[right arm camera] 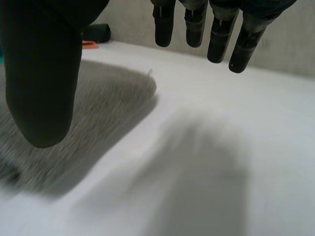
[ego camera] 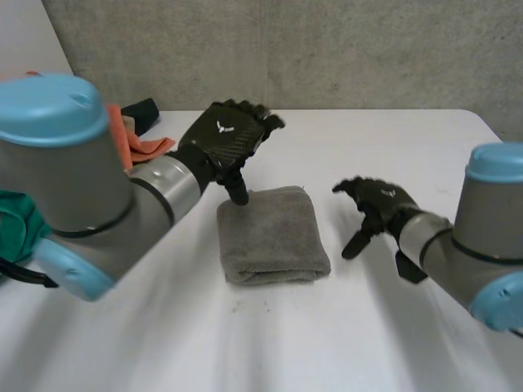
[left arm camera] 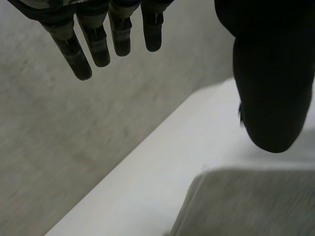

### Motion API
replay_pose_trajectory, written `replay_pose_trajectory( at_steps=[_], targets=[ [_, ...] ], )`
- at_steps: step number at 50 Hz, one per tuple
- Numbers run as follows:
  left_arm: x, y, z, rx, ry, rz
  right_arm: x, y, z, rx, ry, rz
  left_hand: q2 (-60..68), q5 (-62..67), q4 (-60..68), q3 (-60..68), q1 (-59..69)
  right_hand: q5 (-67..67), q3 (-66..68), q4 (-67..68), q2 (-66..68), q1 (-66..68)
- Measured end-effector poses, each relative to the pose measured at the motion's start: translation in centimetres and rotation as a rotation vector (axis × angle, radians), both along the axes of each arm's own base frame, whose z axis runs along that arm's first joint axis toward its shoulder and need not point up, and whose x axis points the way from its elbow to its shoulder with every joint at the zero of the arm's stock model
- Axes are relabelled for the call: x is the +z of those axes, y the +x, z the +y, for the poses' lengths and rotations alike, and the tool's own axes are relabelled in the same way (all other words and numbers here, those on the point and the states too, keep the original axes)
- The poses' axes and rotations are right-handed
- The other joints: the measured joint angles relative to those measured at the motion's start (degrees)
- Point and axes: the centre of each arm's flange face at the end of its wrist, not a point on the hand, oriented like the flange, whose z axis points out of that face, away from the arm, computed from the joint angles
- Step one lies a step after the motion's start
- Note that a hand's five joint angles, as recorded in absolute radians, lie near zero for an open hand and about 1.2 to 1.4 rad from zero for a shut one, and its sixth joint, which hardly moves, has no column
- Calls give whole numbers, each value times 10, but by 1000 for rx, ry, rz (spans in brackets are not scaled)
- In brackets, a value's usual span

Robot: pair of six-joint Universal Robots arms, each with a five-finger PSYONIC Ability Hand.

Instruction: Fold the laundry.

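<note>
A grey towel (ego camera: 271, 235) lies folded into a small thick rectangle in the middle of the white table (ego camera: 245, 343). My left hand (ego camera: 227, 139) hovers open just above its far left corner, thumb pointing down close to the cloth. In the left wrist view its straight fingers (left arm camera: 98, 44) hold nothing, and the towel (left arm camera: 256, 201) lies below the thumb. My right hand (ego camera: 377, 206) hangs open to the right of the towel, clear of it. The right wrist view shows spread fingers (right arm camera: 216, 34) over bare table and the towel (right arm camera: 93, 113) beside the thumb.
An orange cloth (ego camera: 135, 140) and a dark item (ego camera: 145, 111) lie at the table's far left, behind my left arm. A green cloth (ego camera: 15, 222) sits at the left edge. A grey wall (ego camera: 327, 49) rises behind the table.
</note>
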Motion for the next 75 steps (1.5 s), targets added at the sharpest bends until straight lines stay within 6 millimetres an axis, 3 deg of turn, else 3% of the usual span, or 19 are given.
replay_pose_trajectory(
  at_steps=[9, 11, 26, 34, 38, 45, 51, 55, 59, 62, 64, 66, 67, 75],
  targets=[
    [17, 10, 10, -166, 83, 92, -22, -2, 13, 0, 82, -21, 0, 0, 0, 0, 0, 0, 0, 0, 0, 0],
    [18, 12, 10, -179, 102, 102, -31, 11, 15, 38, 94, -39, 0, 0, 0, 0, 0, 0, 0, 0, 0, 0],
    [7, 12, 10, -131, 119, 81, -49, 55, 14, 123, 114, -108, 0, 0, 0, 0, 0, 0, 0, 0, 0, 0],
    [4, 13, 11, -132, 127, 78, -52, 70, 3, 138, 88, -128, 0, 0, 0, 0, 0, 233, 263, 254, 264, 202],
    [4, 13, 11, -132, 128, 76, -54, 74, -3, 134, 85, -146, 0, 0, 0, 0, 0, 460, 465, 501, 468, 355],
    [4, 14, 12, -131, 125, 76, -46, 72, -24, 100, 45, -172, 0, 0, 0, 0, 0, 482, 517, 548, 517, 390],
    [6, 14, 12, -132, 120, 78, -32, 34, -79, -30, -40, -176, 0, 0, 0, 0, 0, 484, 521, 549, 526, 395],
    [8, 14, 12, -133, 116, 81, -28, -20, -130, -174, -116, -130, 0, 0, 0, 0, 0, 493, 522, 550, 528, 395],
    [9, 13, 13, -136, 113, 82, -27, -60, -163, -267, -175, -74, 0, 0, 0, 0, 0, 496, 526, 550, 531, 395],
    [9, 12, 14, -139, 110, 84, -30, -104, -198, -359, -225, -3, 0, 0, 0, 0, 0, 496, 529, 550, 531, 395],
    [10, 12, 14, -141, 110, 84, -32, -122, -212, -392, -240, 26, 0, 0, 0, 0, 0, 496, 529, 550, 531, 395],
    [10, 11, 14, -141, 110, 84, -33, -125, -214, -397, -242, 30, 0, 0, 0, 0, 0, 496, 529, 550, 531, 395],
    [9, 11, 14, -143, 110, 84, -35, -149, -232, -435, -260, 68, 0, 0, 0, 0, 0, 496, 529, 550, 531, 395],
    [8, 10, 15, -145, 112, 83, -33, -191, -261, -490, -330, 138, 0, 0, 0, 0, 0, 496, 529, 550, 533, 395]
  ],
)
